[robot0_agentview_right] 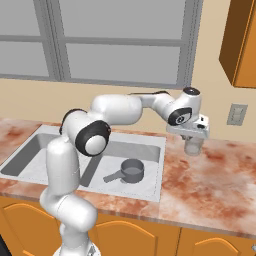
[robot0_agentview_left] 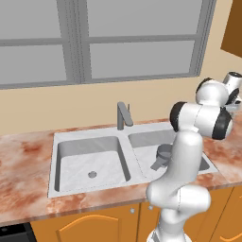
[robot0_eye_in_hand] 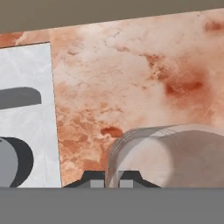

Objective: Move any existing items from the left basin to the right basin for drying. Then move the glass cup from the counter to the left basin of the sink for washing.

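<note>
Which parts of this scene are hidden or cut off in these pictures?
- Left base view: the arm covers part of the pot and right basin.
- Right base view: the arm hides most of the left basin.
- Hand view: the bottom edge cuts off the glass cup, gripped by the gripper.

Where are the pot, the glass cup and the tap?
pot (robot0_agentview_right: 132, 170), right base view, its round bowl.
glass cup (robot0_agentview_right: 193, 146), right base view, its side wall.
tap (robot0_agentview_left: 123, 116), left base view, its upright stem.
</note>
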{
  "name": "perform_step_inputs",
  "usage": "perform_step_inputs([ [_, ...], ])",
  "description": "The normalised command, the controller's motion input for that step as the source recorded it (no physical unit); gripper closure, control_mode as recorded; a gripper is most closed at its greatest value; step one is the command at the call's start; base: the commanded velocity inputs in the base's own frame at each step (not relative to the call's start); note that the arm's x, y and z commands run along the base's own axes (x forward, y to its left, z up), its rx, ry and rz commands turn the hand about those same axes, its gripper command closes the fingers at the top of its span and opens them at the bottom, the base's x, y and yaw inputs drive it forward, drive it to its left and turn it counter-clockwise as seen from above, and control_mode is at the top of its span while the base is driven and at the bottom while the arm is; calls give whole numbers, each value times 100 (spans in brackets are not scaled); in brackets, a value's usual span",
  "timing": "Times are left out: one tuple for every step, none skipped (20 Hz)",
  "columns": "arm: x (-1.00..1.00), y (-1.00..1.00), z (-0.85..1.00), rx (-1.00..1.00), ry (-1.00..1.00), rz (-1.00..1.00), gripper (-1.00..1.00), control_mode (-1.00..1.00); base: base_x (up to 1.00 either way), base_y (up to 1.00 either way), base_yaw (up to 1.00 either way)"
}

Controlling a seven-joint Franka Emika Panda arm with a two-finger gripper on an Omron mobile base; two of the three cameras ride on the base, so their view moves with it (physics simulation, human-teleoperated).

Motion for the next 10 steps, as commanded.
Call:
perform_step_inputs([
  [-34, 41, 43, -1, 0, 0, 100, -100, 0, 0, 0],
  [-36, 43, 39, 0, 0, 0, 100, -100, 0, 0, 0],
  [-36, 46, 36, 0, 0, 0, 100, -100, 0, 0, 0],
  [-38, 51, 32, 0, 0, 0, 100, -100, 0, 0, 0],
  [-39, 52, 32, 0, 0, 0, 100, -100, 0, 0, 0],
  [-36, 57, 27, 0, 1, 0, 100, -100, 0, 0, 0],
  [-35, 59, 23, 0, 1, 0, 100, -100, 0, 0, 0],
  [-35, 57, 22, 0, 1, 0, 100, -100, 0, 0, 0],
  [-31, 63, 17, 0, 2, 0, 100, -100, 0, 0, 0],
  [-31, 62, 13, 0, 2, 0, 100, -100, 0, 0, 0],
])
